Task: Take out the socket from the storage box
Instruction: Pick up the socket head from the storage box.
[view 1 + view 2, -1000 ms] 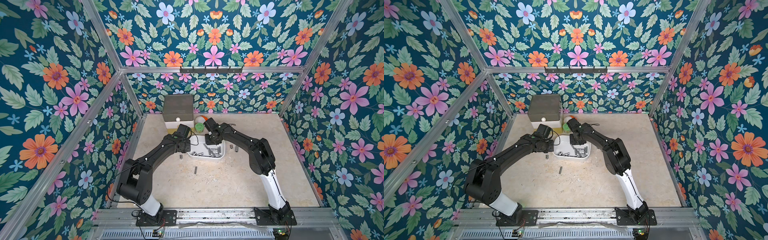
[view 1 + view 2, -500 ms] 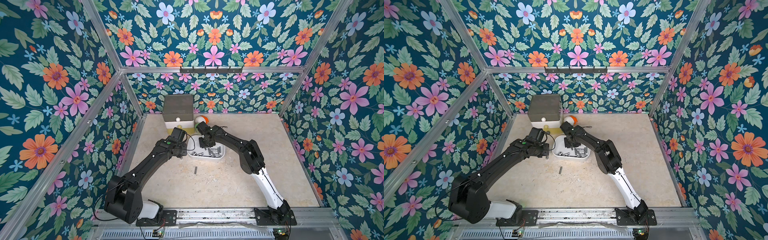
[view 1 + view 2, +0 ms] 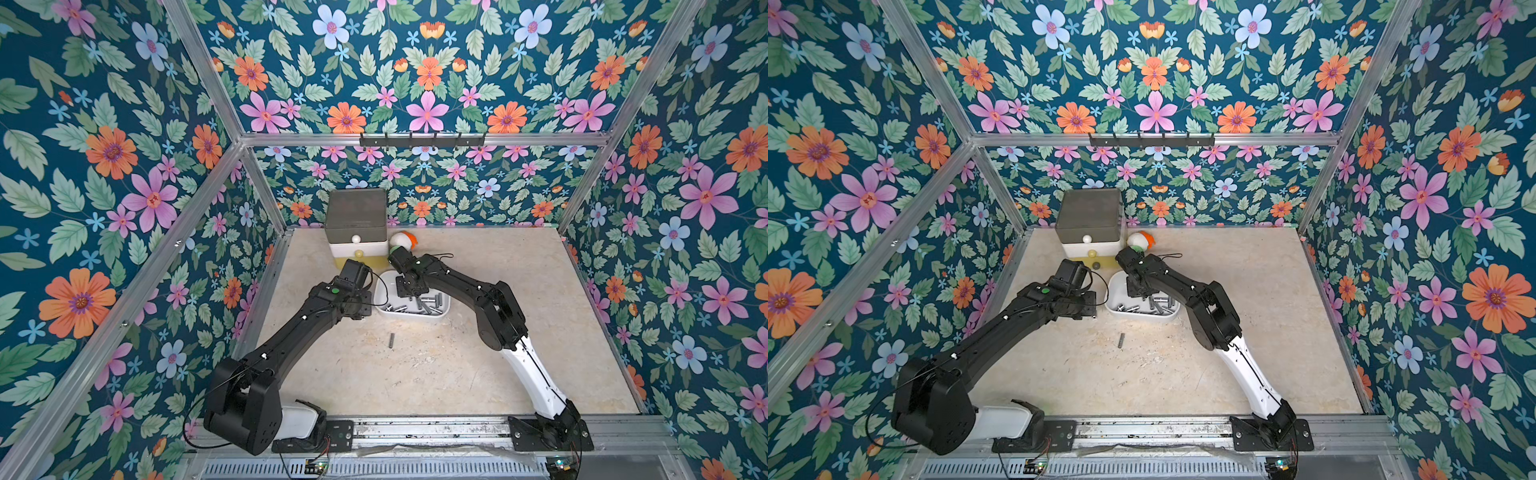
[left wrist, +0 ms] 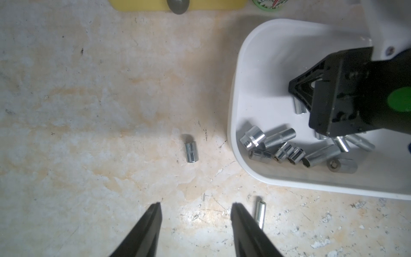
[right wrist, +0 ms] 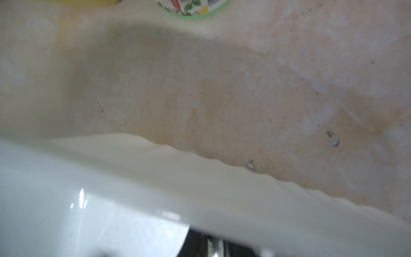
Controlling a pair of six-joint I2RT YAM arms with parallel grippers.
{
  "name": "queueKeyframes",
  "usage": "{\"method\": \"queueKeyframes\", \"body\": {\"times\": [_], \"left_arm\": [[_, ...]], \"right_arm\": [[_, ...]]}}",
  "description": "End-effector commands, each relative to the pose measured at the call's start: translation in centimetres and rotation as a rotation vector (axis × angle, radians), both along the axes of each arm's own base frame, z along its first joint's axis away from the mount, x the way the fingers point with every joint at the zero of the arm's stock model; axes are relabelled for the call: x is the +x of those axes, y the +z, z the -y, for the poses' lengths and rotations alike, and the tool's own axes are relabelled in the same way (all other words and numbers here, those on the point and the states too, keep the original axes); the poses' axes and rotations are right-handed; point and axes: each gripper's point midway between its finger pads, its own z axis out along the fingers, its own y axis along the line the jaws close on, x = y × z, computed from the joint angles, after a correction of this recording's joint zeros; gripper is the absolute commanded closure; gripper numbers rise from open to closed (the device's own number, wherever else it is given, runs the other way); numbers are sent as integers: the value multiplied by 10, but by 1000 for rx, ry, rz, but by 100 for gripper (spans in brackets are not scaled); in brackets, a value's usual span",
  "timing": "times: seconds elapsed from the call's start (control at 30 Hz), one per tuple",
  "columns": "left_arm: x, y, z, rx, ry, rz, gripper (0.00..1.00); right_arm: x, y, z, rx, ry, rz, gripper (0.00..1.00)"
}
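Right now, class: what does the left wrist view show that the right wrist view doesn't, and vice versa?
Left wrist only: shiny steel sockets heaped in the shallow white plastic storage box, two loose sockets on the mottled beige tabletop, the open left gripper. Right wrist only: a blurred close-up of the box's rim. Both: that box, the tabletop, a green-rimmed patterned round object.

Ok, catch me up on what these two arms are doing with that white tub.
The right gripper is down inside the white storage box, shut among the pile of steel sockets. Metal glints at its tips, but a firm grip on one is not clear. The left gripper hangs open and empty over the table beside the box. A short socket and a slim socket already lie out on the table.
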Motion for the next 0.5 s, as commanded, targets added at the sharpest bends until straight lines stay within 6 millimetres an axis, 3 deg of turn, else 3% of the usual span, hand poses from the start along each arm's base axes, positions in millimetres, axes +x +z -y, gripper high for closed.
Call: {"method": "queueKeyframes", "body": {"times": [0.0,0.27,0.47], "left_arm": [[0,1,-4,13,9,7,43],[-5,1,-5,4,8,14,43],[-10,4,-9,7,10,29,43]], "right_arm": [[-15,10,-9,80,-9,-92,99],[6,92,-9,368,-90,-91,100],[-10,117,-5,522,-104,-159,100]]}}
